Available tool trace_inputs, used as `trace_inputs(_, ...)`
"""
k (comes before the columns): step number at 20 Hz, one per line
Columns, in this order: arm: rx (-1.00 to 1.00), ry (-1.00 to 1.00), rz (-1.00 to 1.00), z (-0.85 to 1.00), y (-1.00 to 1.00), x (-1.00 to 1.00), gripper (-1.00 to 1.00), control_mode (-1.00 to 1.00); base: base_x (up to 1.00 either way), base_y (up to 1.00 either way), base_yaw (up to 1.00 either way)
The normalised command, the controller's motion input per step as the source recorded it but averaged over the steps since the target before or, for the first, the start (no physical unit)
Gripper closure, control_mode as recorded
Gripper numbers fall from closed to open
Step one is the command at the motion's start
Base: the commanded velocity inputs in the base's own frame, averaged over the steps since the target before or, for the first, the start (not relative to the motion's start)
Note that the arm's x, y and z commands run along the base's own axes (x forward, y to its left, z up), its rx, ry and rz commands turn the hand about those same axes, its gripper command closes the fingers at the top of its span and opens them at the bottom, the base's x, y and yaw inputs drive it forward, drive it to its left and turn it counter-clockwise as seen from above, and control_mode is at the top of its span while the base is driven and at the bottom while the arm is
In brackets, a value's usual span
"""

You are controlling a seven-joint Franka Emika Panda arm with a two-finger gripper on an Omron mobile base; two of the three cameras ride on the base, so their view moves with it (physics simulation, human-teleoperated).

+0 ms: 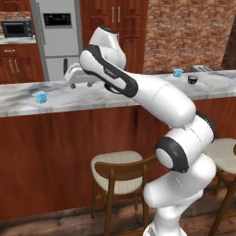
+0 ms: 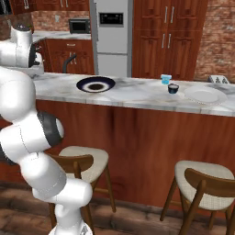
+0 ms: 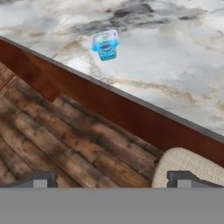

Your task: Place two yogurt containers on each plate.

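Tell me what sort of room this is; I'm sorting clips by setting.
Most likely a home kitchen with a breakfast bar: a marble counter with stools below, a steel fridge and a microwave among wooden cabinets.

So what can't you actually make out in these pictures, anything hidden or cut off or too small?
- Dark plate: seen from the right base; in the left base view the arm covers that stretch of counter.
- Gripper: in the hand view the bottom edge cuts off all but the fingertips, wide apart.
- Yogurt cup: its label is too blurred to read.
- Black cup: too small to see its contents.
- Pale plate: the frame's right edge clips the counter just beyond it.
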Motion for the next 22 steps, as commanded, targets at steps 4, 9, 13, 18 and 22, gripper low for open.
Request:
trace_inputs(4,-0.19,-0.05,0.0,-0.03,0.75,0.0,-1.0,-1.0,0.0,0.0,0.0)
trace_inputs(9,-0.2,-0.17,0.0,-0.13,0.74,0.0,-1.0,-1.0,0.0,0.0,0.0)
trace_inputs(13,-0.08,-0.14,-0.02,-0.09,0.5,0.0,-1.0,-1.0,0.0,0.0,0.0)
trace_inputs(18,0.0,-0.13,-0.04,-0.22,0.14,0.17,-1.0,-1.0,0.0,0.0,0.0)
trace_inputs(22,0.0,-0.03,-0.04,-0.27,0.0,0.38,-1.0,-1.0,0.0,0.0,0.0)
